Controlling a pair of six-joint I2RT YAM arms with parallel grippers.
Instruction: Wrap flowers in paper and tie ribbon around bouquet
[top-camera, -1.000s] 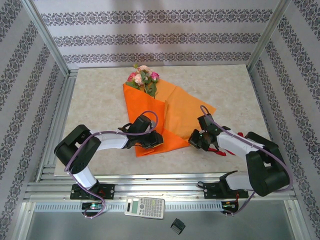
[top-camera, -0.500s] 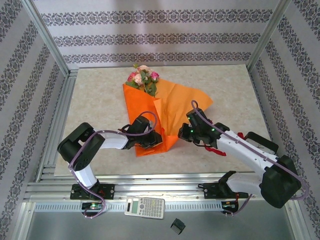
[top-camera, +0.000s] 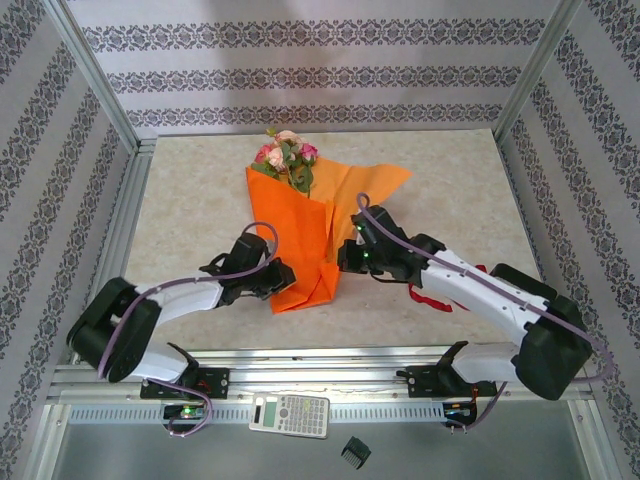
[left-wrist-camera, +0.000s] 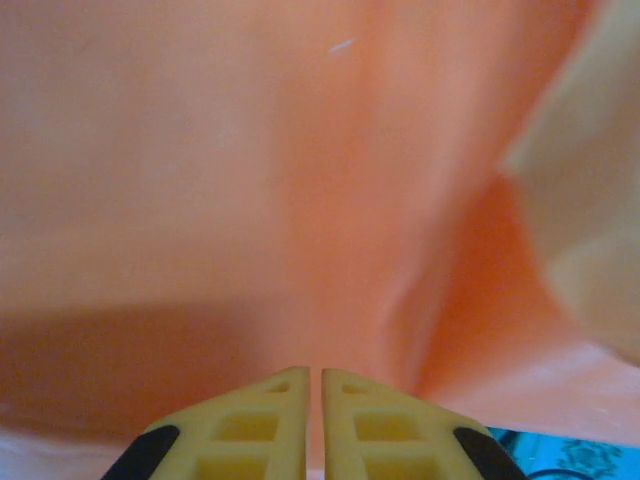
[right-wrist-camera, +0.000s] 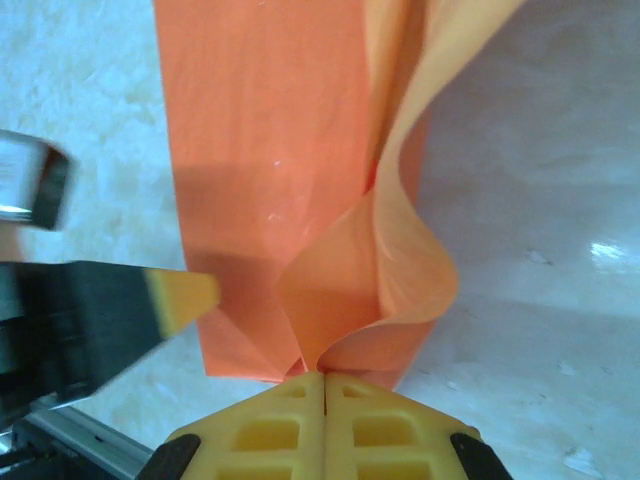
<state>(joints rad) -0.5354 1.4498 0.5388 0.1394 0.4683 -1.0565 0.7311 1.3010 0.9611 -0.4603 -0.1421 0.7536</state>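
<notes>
The paper (top-camera: 290, 215) lies mid-frame on the table (top-camera: 200, 200) in the top view, narrowing to a point at lower centre. The flowers (top-camera: 287, 155) poke out of its wide end at upper centre.

The right gripper (top-camera: 343, 262) sits at the paper's lower right edge. In its wrist view, its jaws (right-wrist-camera: 323, 380) are pressed together on a curled fold of paper (right-wrist-camera: 260, 150), which rises from the tips at the bottom of the frame. The raised right flap stands up and hides the sheet behind it.

The left gripper (top-camera: 283, 282) is at the paper's lower left edge. Its jaws (left-wrist-camera: 315, 375) are drawn almost together, with a thin slit between them. Blurred paper (left-wrist-camera: 250, 150) is right in front, and whether any is in the slit cannot be told. Its fingertip (right-wrist-camera: 185, 298) touches the sheet's left edge.

The ribbon (top-camera: 432, 300) lies at right, partly under the right arm. A calculator (top-camera: 289, 413) and a small black thing (top-camera: 355, 452) sit at bottom centre, off the table.
</notes>
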